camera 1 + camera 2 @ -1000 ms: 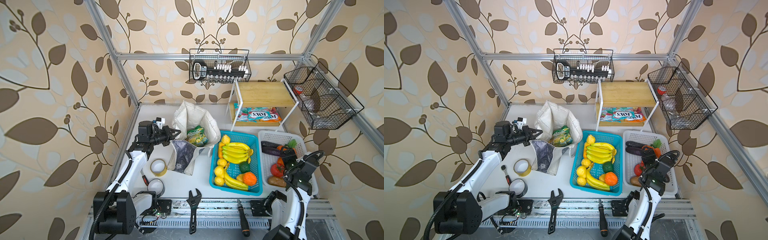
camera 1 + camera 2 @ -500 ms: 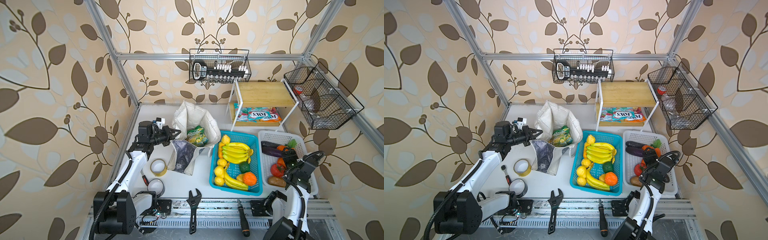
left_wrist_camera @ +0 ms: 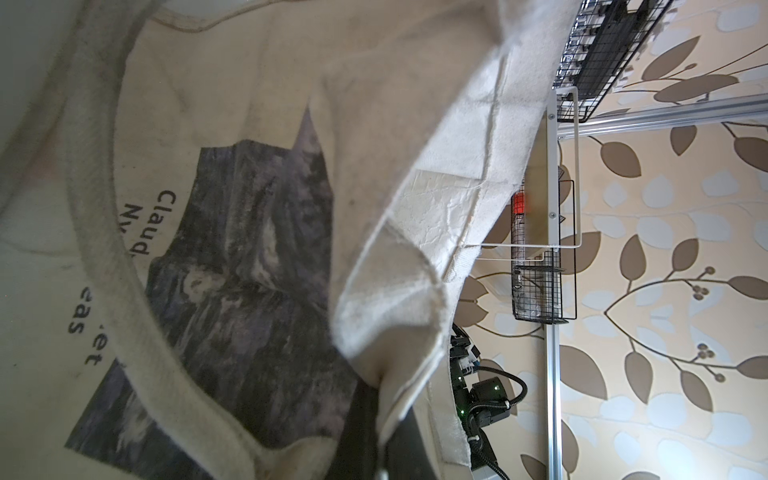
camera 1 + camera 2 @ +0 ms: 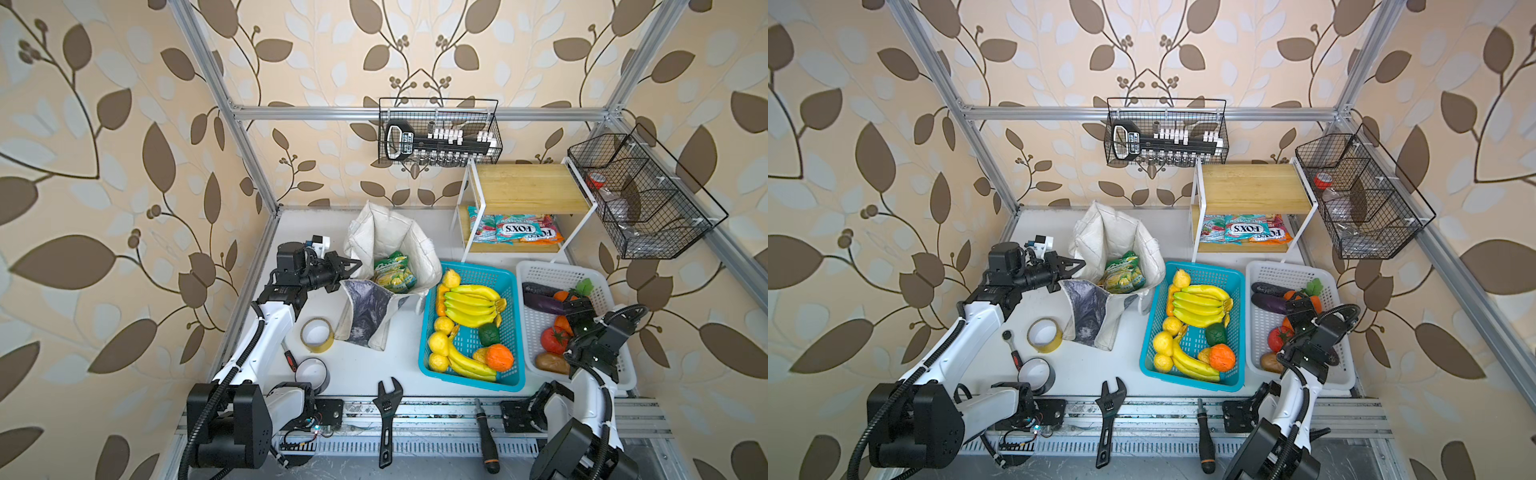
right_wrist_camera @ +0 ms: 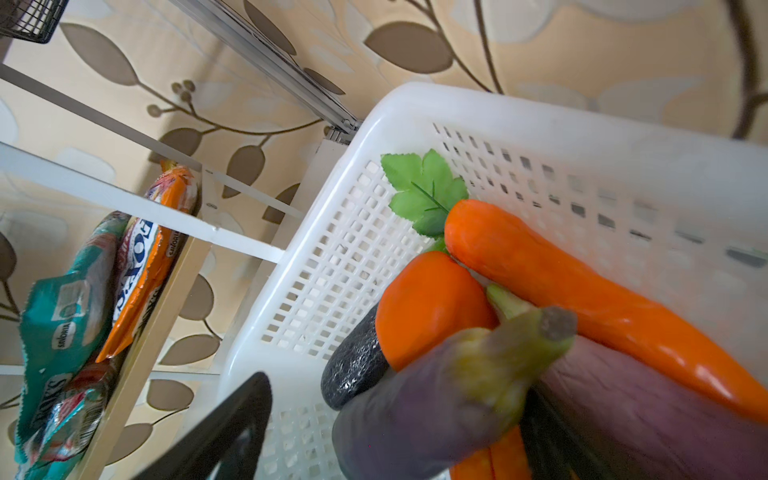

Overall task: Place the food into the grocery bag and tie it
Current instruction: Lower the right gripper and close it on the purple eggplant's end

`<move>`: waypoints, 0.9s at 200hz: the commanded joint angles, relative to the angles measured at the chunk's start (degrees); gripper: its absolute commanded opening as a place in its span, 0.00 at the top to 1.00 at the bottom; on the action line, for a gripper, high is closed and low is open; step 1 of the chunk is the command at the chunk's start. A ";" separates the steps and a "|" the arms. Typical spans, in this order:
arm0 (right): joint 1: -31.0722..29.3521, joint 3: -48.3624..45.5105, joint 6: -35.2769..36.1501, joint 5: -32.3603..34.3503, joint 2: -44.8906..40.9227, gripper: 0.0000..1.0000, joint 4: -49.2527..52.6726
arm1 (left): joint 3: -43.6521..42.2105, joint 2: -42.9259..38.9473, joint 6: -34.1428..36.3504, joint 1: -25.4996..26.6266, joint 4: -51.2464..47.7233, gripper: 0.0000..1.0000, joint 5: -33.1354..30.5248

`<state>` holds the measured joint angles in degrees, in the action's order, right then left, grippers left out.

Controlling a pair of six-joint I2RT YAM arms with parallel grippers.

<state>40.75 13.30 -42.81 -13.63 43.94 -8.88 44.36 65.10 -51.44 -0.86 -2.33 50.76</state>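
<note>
Little has moved: only the right arm has shifted slightly above the white plastic basket (image 4: 557,266), and the left arm keeps its place. Now the left gripper (image 4: 351,266) is closed on the rim of the big off-white fabric grocery bag (image 4: 390,232) with dark printed panels, holding its mouth open. The right gripper (image 4: 577,309) has its jaws apart over a purple toy eggplant (image 4: 540,301); it seems not to grip it yet. One flat green snack packet (image 4: 392,274) already lies inside the bag. The yellow toy citrus fruits (image 4: 438,343) are in the blue plastic basket (image 4: 478,269) just beside the bag, and the long white handles (image 3: 137,291) are not tied.
</note>
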 commanded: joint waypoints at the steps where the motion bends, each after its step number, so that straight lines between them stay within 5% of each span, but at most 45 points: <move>1: 0.16 1.31 -0.90 -0.61 2.97 0.14 -4.71 | 0.53 -0.17 1.07 -0.61 1.81 1.00 1.71; 48: 0.05 1.33 -4.56 -4.92 9.31 0.37 -13.73 | 0.99 -0.02 1.95 -0.60 0.64 1.00 1.28; 72: 0.07 2.06 -3.70 -3.96 7.57 0.66 -12.24 | 1.25 0.29 2.05 -0.59 0.50 1.00 1.27; 180: -0.54 5.10 -2.34 -5.04 -5.15 0.70 -4.19 | 1.47 0.47 2.05 -0.61 0.13 1.00 0.65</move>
<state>40.60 15.66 -44.73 -17.10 41.54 -15.40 44.36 65.36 -50.98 -0.86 -2.74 50.70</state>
